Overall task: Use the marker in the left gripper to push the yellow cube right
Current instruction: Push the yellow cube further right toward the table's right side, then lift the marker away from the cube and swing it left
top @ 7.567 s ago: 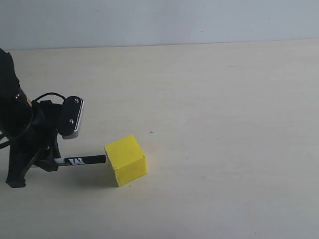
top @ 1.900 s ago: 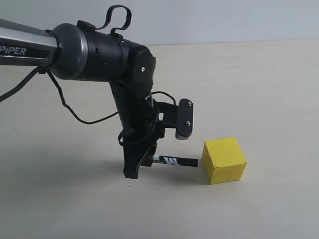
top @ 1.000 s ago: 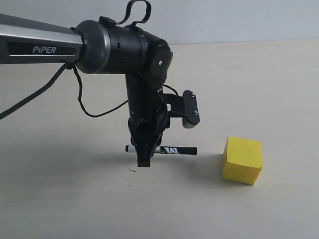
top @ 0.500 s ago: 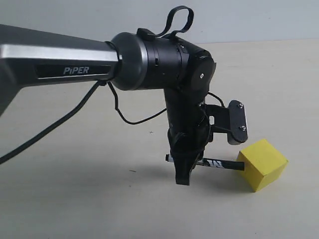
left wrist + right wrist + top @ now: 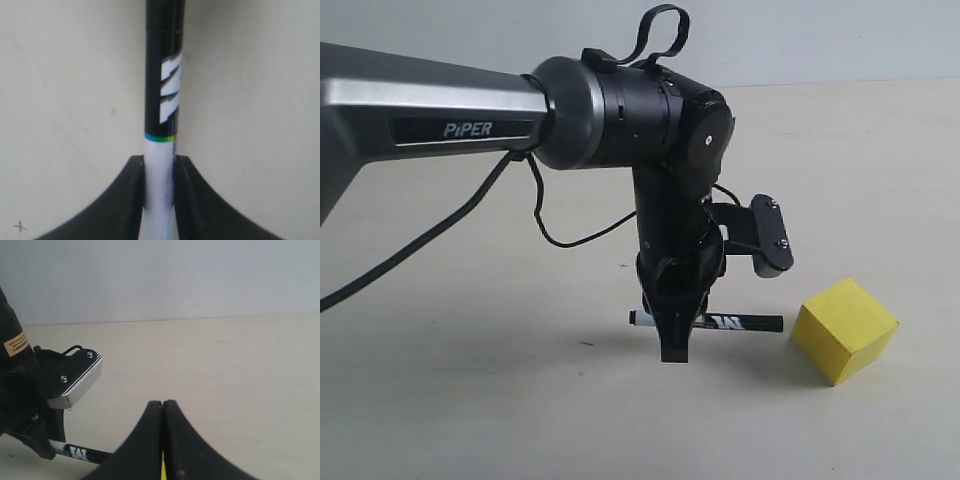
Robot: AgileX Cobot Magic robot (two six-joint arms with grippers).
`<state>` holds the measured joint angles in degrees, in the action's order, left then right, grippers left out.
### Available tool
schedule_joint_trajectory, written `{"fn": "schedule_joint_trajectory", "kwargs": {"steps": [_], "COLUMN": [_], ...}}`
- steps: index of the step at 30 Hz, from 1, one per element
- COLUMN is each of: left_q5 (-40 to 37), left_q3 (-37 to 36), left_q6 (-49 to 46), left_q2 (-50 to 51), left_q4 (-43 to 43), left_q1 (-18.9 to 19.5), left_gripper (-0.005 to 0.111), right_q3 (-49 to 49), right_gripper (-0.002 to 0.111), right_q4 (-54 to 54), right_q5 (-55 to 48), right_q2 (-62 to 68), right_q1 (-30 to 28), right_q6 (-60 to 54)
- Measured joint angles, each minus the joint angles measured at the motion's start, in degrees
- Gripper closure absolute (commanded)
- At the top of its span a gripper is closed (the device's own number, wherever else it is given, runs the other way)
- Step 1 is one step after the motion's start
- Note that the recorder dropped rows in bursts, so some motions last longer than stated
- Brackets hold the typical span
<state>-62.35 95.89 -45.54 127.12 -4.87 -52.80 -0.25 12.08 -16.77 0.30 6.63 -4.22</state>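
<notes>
Starting from the left: your left arm [image 5: 470,105] reaches in across the table [image 5: 470,400], and the left gripper [image 5: 673,340] points straight down near the middle. Its fingers [image 5: 134,200] are pinching the white barrel of the marker [image 5: 740,323], one on each side, and the marker lies level just above the tabletop with its black end aimed right.

Half a second ago that end was pressed against the near face of the yellow cube [image 5: 845,330]. Now there's a thin strip of table between them, so you've backed off a touch to the left. The cube sits on the table at the right, just beyond the marker tip and turned corner-on, looking about where it was.

In the right wrist view, the right gripper [image 5: 163,407] has its fingers pressed flat together.
</notes>
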Motion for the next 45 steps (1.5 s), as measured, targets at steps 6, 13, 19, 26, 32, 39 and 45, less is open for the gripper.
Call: {"fn": "schedule_joint_trajectory", "kwargs": {"steps": [6,13,19,26,32,39,45], "left_q5": [2.9,-1.8,1.7,3.3,3.7,4.4,5.9], "left_q3": [5.2,5.5,5.6,5.7,5.7,5.7,5.7], "left_q6": [0.7,1.6,2.1,2.1,2.2,2.3,2.8], "left_q2": [2.4,2.4,2.5,2.5,2.5,2.5,2.5], "left_q4": [-1.2,-1.4,-1.4,-1.5,-1.5,-1.5,-1.5], "left_q1": [-1.8,-0.6,-0.5,-1.1,-1.4,-2.4,-2.4], "left_gripper": [0.107,0.107,0.107,0.107,0.107,0.107,0.107], "right_q3": [0.0,0.0,0.0,0.0,0.0,0.0,0.0], "right_gripper": [0.108,0.108,0.108,0.108,0.108,0.108,0.108], "right_q4": [0.0,0.0,0.0,0.0,0.0,0.0,0.0], "right_q5": [0.0,0.0,0.0,0.0,0.0,0.0,0.0], "right_q2": [0.0,0.0,0.0,0.0,0.0,0.0,0.0], "right_q1": [0.0,0.0,0.0,0.0,0.0,0.0,0.0], "right_q6": [0.0,0.0,0.0,0.0,0.0,0.0,0.0]}}
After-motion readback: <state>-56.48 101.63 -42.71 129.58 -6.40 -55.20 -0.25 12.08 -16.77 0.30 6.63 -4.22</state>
